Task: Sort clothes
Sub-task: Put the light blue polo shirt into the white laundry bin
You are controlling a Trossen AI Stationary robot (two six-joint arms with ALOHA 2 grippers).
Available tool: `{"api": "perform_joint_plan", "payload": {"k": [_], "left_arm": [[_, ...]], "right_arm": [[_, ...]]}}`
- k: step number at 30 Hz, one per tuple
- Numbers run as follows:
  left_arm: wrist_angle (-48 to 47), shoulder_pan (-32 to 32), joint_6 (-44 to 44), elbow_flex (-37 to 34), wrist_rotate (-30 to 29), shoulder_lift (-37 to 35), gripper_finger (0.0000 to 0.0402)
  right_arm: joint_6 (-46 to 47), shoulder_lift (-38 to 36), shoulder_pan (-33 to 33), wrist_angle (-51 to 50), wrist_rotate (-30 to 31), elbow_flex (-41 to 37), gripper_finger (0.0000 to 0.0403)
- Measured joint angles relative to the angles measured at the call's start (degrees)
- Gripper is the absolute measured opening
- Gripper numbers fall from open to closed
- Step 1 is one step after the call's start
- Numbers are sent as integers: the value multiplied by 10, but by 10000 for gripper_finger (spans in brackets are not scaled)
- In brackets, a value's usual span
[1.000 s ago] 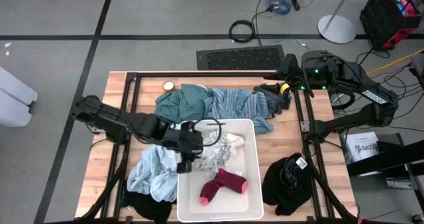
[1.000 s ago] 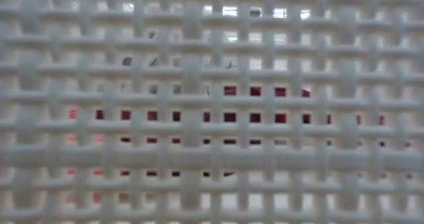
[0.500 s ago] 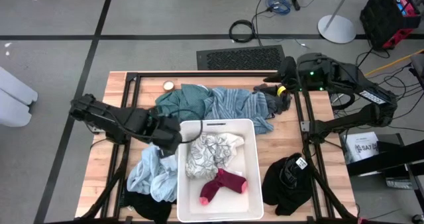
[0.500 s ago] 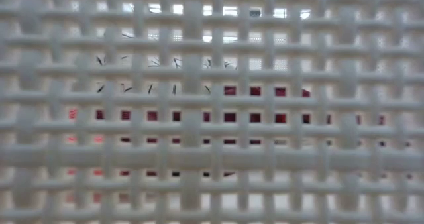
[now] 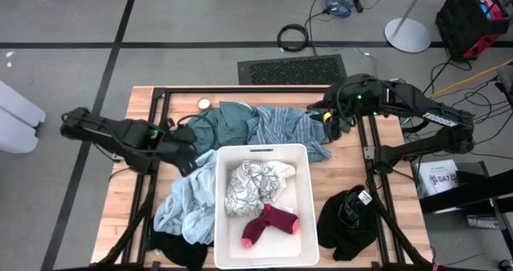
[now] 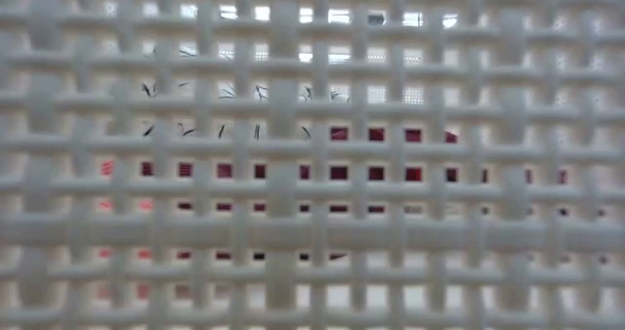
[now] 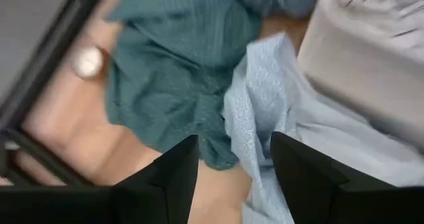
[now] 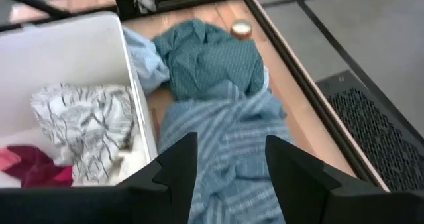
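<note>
My left gripper point(image 5: 189, 160) hangs open and empty beside the white bin point(image 5: 263, 150), over the light blue garment point(image 5: 186, 203), while my right gripper point(image 5: 327, 119), also open, waits above the striped garment point(image 5: 290, 128).

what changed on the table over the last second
The left gripper let go of the white patterned garment, which now lies in the white bin, and drew back out of the bin to hover open by the teal garment and light blue garment. The right gripper, open, lowered over the striped garment. The magenta sock and the other clothes stayed put.
</note>
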Motion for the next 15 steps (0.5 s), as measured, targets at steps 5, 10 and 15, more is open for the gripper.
{"api": "perform_joint_plan", "payload": {"k": [5, 10, 15], "left_arm": [[135, 34, 40, -137, 92, -39, 198], [175, 58, 42, -214, 107, -43, 198], [241, 79, 48, -273, 126, -43, 198]], "right_arm": [[3, 0, 0, 28, -15, 0, 164], [8, 0, 0, 35, -30, 0, 164], [16, 0, 0, 35, -29, 0, 164]]}}
